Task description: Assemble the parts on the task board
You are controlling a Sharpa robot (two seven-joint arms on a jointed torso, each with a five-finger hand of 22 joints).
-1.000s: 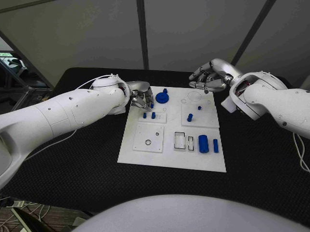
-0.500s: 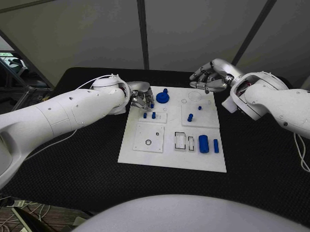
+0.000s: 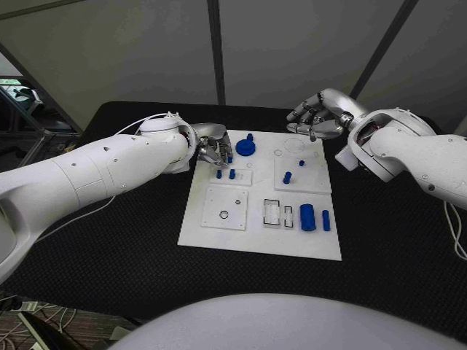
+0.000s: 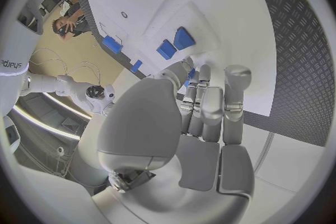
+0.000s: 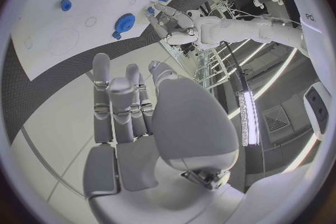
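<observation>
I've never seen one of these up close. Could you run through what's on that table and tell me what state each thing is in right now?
Task board: lying flat on the black table.
Left hand: over the board's far left corner; whether it holds anything cannot be told.
Right hand: raised beyond the board's far edge, fingers curled, holding nothing.
Blue gear: flat on the board.
Blue cylinder: lying on its side.
Small blue peg: standing upright.
</observation>
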